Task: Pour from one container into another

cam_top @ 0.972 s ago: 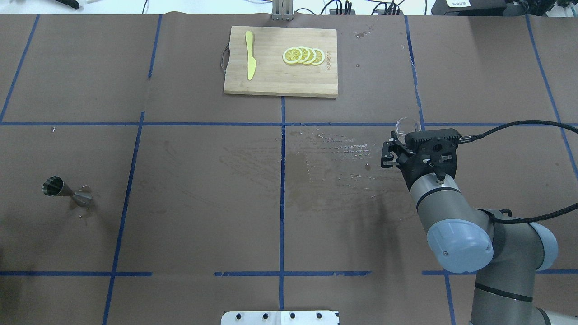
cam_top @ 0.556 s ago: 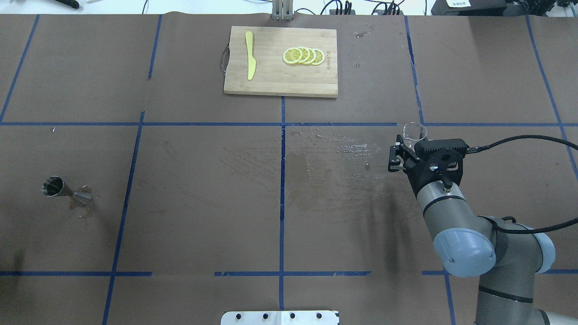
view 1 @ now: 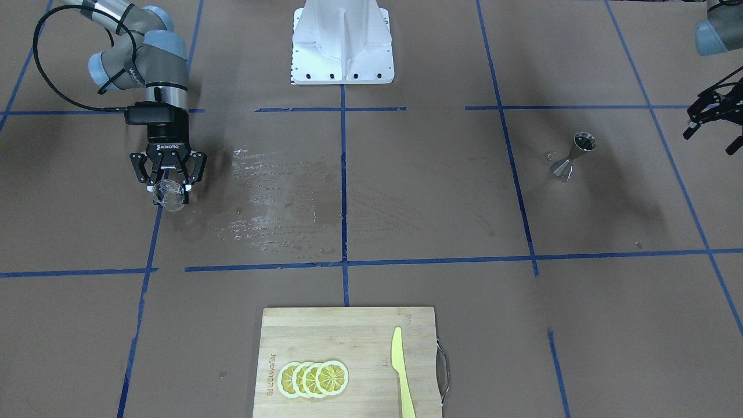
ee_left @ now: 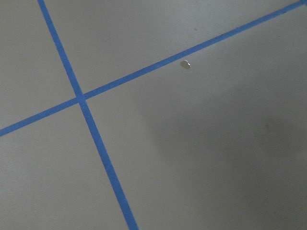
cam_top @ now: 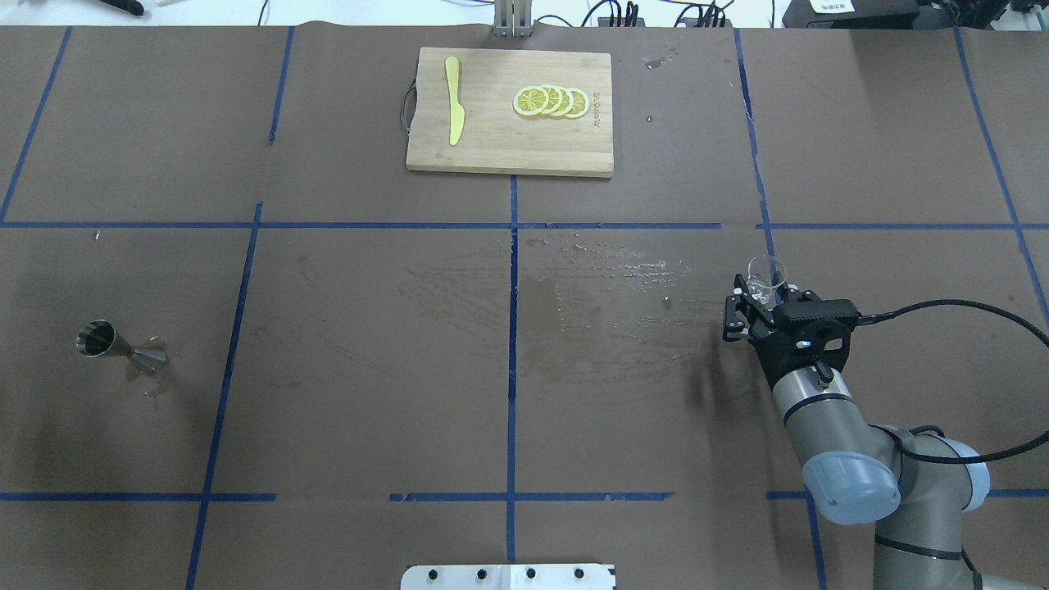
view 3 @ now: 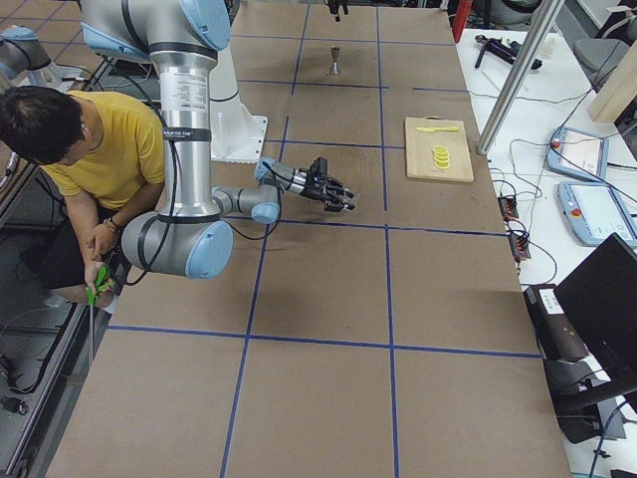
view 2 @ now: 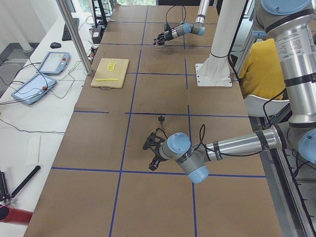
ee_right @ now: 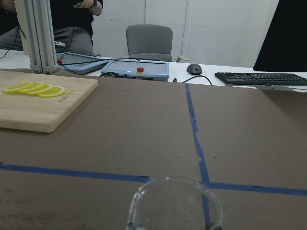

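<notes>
The right gripper (view 1: pixel 169 187) is clamped on the small glass cup (cam_top: pixel 767 270), fingers pinching it on either side, out on the robot's right half of the table (cam_top: pixel 369 393). The cup sits upright in the grasp, mouth up, and in the right wrist view its clear rim fills the bottom edge. Its shadow lies a little apart from it on the brown paper, so it looks lifted clear. Just beside it, toward the middle, a patch of wet streaks (cam_top: pixel 606 287) shines on the paper. Well apart, on the far left side, the steel jigger (view 1: pixel 573 154) stands upright on its narrower cone with a few small drops around its foot. The left gripper (view 1: pixel 709 138) hovers near it over the table, fingers spread wide and holding nothing. Its wrist camera looks down on bare paper, crossed blue tape lines and one tiny speck (ee_left: pixel 185 64). At the far edge, centre, lies the wooden cutting board (cam_top: pixel 492 147), with a fan of lemon slices (cam_top: pixel 551 102) and a yellow knife (cam_top: pixel 453 102) on it.
</notes>
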Tool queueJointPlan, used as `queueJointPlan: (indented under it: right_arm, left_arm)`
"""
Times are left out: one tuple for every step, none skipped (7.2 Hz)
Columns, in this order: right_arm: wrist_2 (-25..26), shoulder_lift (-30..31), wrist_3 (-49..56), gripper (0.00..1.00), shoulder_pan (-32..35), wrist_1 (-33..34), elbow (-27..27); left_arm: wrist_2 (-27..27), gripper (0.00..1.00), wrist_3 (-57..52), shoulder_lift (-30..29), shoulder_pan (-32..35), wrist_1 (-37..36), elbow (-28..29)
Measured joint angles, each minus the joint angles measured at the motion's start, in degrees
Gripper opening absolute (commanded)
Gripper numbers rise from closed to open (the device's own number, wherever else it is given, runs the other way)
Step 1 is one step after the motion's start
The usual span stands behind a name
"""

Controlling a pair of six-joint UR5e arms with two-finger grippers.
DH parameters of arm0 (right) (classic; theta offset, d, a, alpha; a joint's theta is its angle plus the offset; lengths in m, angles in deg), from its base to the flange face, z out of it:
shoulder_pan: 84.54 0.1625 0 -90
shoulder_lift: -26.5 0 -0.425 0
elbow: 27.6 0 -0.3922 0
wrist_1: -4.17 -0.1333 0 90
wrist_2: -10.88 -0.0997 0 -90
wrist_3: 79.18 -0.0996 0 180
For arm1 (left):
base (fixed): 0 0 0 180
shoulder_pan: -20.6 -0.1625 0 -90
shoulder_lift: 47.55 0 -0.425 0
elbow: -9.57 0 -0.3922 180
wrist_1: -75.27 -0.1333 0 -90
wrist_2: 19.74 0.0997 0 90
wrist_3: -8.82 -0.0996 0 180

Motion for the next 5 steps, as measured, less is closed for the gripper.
queueJointPlan:
  right_arm:
    - [0.71,0.13,0.02,0.06,-0.16,-5.12,3.6]
    - [1.19,0.39,0.11,0.11,-0.25,-7.71,5.15]
    - [1.43,1.01,0.29,0.15,-0.28,-8.75,5.69]
    - [1.48,1.89,0.55,0.18,-0.28,-9.18,5.79]
    - [1.5,2.53,0.73,0.26,-0.28,-9.36,5.72]
  left_arm:
    - [-2.51,1.0,0.31,-0.93,1.8,-4.04,-1.97]
    - [-3.48,1.0,0.55,-1.23,2.54,-5.9,-2.99]
    - [-3.8,1.0,0.67,-1.35,2.86,-6.58,-3.41]
    - [-3.84,1.0,0.74,-1.36,2.97,-6.74,-3.59]
    - [-3.77,1.0,0.77,-1.43,3.06,-6.73,-3.64]
